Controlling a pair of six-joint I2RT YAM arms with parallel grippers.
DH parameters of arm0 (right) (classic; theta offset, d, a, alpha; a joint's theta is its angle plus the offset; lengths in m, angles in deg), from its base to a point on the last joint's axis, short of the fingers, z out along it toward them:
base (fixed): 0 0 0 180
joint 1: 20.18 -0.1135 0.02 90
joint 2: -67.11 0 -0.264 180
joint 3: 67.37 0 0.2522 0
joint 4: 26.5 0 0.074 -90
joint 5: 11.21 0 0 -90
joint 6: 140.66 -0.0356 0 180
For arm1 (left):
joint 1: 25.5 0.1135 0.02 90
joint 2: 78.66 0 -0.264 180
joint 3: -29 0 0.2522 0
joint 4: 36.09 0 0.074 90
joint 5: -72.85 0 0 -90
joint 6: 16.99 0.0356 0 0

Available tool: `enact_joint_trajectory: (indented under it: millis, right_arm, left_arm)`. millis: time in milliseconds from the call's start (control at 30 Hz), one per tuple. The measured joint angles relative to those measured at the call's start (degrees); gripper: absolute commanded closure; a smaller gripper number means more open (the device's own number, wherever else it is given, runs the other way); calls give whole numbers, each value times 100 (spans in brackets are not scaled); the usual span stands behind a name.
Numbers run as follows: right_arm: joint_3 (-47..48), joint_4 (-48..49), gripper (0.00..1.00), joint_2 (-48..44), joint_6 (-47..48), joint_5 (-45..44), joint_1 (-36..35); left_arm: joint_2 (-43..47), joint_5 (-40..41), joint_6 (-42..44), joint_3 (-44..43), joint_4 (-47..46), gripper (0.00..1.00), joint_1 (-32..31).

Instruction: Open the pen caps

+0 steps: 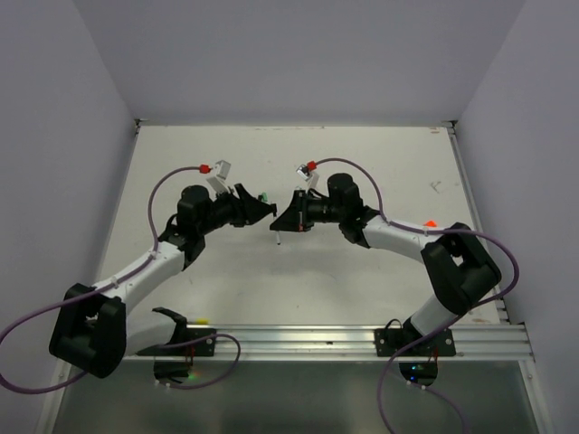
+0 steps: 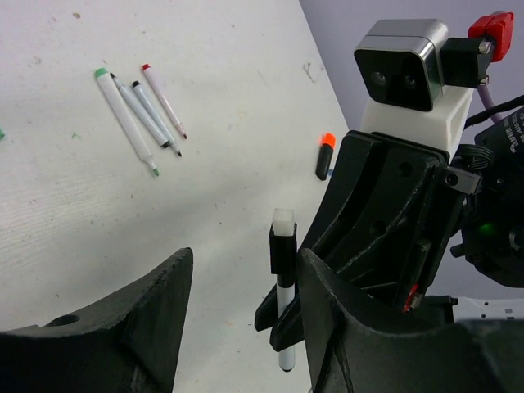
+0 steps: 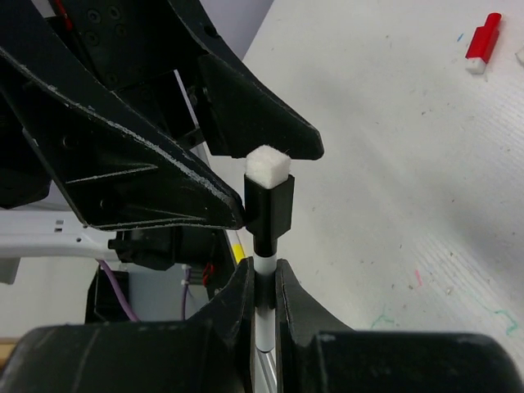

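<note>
The right claw (image 3: 262,286) is clenched on a thin white pen (image 3: 263,264), held upright. Its black cap (image 3: 268,205) sticks up between the parted fingers of the left claw (image 2: 246,278). The cap looks like light, stiff, smooth plastic, so I'd pinch its flat sides and pull straight off.

White table standing inside three plain walls

A white table (image 1: 271,289) is filling the scene, its matte top catching soft, even light and showing faint scuffs; seen close up, small green and red marks (image 3: 417,278) are dotting its surface. A pale lavender-grey far wall (image 1: 298,54) is rising behind it, while a left wall (image 1: 54,136) and a right wall (image 1: 534,136) of the same colour are closing in the sides. A silver metal rail (image 1: 308,342) is running along the near edge, and a darker grey surface (image 1: 298,398) is lying nearer still.
</note>
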Motion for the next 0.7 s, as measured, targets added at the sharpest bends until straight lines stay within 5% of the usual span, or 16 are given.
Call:
enact_joint_trajectory:
  millis: [367,500,533,700]
  right_arm:
    - [22,170,100,13,-72,122,-66]
    - [46,173,100,59,-96,105,-74]
    - [55,173,100,92,-109,101,-74]
    - [109,-15,100,146,9,-243,-111]
  left_arm:
    - [-223,-299,-221,0,-466,52,0]
    - [-323,-435,-367,-2,-621,78,-2]
    - [-343,-470,-404,-2,-662,100,-9]
    - [-542,-348,-636,-203,-446,100,-37]
